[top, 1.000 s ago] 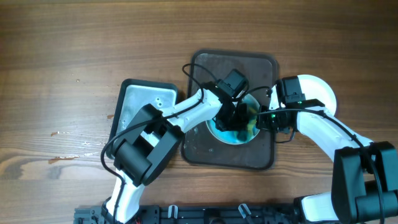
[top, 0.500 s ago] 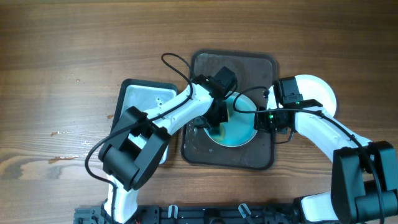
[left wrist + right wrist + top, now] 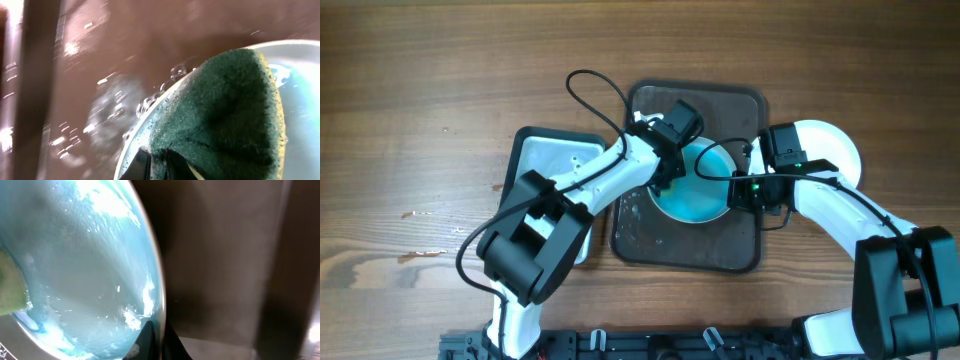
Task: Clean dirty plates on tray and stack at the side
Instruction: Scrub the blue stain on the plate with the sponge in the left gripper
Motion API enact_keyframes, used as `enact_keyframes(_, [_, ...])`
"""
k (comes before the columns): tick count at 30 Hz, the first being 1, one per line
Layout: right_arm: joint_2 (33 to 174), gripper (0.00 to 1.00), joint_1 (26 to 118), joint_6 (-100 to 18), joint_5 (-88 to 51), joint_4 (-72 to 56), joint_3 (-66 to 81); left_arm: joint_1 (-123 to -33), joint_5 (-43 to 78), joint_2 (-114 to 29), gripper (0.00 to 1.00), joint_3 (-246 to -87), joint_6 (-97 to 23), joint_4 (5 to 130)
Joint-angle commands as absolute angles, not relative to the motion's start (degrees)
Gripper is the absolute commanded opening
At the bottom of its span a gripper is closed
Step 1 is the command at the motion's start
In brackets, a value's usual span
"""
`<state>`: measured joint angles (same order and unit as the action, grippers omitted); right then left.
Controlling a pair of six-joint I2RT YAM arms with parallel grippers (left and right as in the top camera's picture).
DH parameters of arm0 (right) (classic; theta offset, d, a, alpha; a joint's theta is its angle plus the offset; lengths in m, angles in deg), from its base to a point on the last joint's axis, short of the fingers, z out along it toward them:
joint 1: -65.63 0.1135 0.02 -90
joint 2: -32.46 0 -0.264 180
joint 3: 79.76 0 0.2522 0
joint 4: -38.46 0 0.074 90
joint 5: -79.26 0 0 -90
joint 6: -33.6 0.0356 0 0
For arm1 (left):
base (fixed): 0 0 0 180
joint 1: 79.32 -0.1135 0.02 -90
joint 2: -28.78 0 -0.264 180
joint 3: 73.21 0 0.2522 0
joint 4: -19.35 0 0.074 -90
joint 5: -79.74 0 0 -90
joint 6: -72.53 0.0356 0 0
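Observation:
A white plate (image 3: 705, 192) covered in a blue soapy film lies on the dark brown tray (image 3: 720, 105). My left gripper (image 3: 666, 178) is shut on a green-yellow sponge (image 3: 225, 115) and presses it on the plate's left rim. My right gripper (image 3: 736, 190) is shut on the plate's right rim. In the right wrist view the fingers (image 3: 150, 340) pinch the edge of the plate (image 3: 85, 255), and the sponge (image 3: 9, 292) shows at the far left. A plain white plate (image 3: 842, 148) lies on the table to the right of the tray, partly under my right arm.
A smaller light grey metal tray (image 3: 542, 165) lies left of the brown tray, partly under my left arm. Water drops and suds lie on the wet brown tray (image 3: 100, 110) beside the plate. Bare wooden table (image 3: 440, 90) lies all around.
My left gripper has dragged the sponge from the plate's middle to its left rim. The blue smear is now spread thin. My right gripper has held still on the rim.

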<state>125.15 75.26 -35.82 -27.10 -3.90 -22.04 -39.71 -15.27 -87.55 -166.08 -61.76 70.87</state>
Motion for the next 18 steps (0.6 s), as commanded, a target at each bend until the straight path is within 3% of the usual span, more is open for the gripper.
enact_keyframes(1, [126.5,0.04,75.13,-38.4,-22.53,-5.41,-23.65,-41.3,-8.28,-89.63,0.04,-164.99,-62.9,65.95])
enact_keyframes(7, [126.48,0.04,75.13,-38.46,-22.31,-5.38,-23.65,-41.3,2.06,-89.63,0.04,-164.99,-61.43,57.47])
enact_keyframes(18, [126.5,0.04,75.13,-38.7,-22.29,-5.34,-23.65,-40.56,3.94,-90.24,0.04,-164.99,-61.21,51.31])
